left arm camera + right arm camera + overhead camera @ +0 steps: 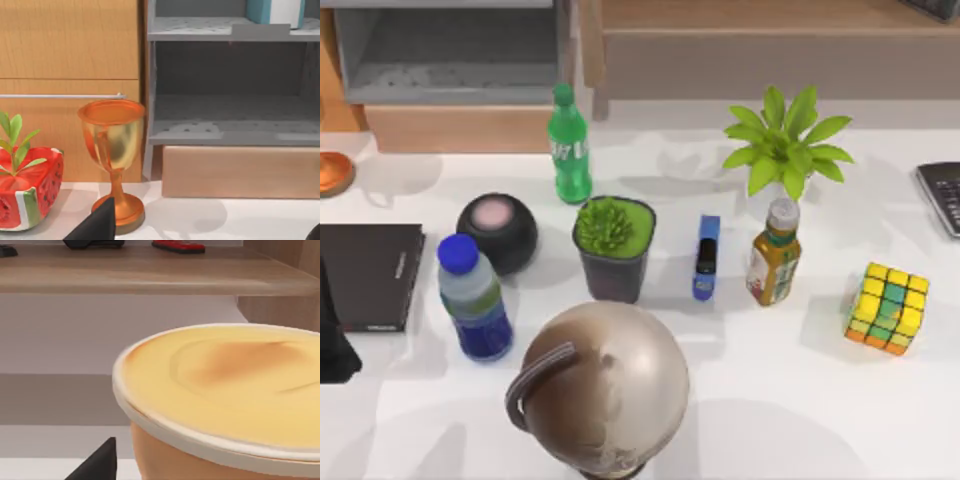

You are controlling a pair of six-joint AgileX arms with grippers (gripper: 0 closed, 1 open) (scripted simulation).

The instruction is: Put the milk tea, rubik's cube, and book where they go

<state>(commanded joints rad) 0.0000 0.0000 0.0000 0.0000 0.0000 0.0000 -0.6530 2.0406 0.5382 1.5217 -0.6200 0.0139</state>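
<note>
The milk tea (775, 255), an amber bottle with a yellow label and pale cap, stands upright right of the table's middle. The rubik's cube (888, 308) sits near the right edge, in front of and right of the bottle. In the left wrist view, the teal book (275, 11) with white page edges stands on the upper level of the grey shelf (200, 30). My left gripper (332, 345) is a dark shape at the table's left edge, beside the thin black book (368, 275), far from the bottle and cube. A dark tip of my right gripper (97, 462) shows beside a yellow-topped tub (225, 390).
A globe (600, 390) stands at the front centre. Behind it are a water bottle (475, 298), a black speaker (498, 232), a dark pot with a plant (613, 245), a green soda bottle (570, 145), a blue device (706, 257) and a leafy plant (785, 145). An orange goblet (114, 150) and a watermelon pot (25, 192) stand left of the shelf.
</note>
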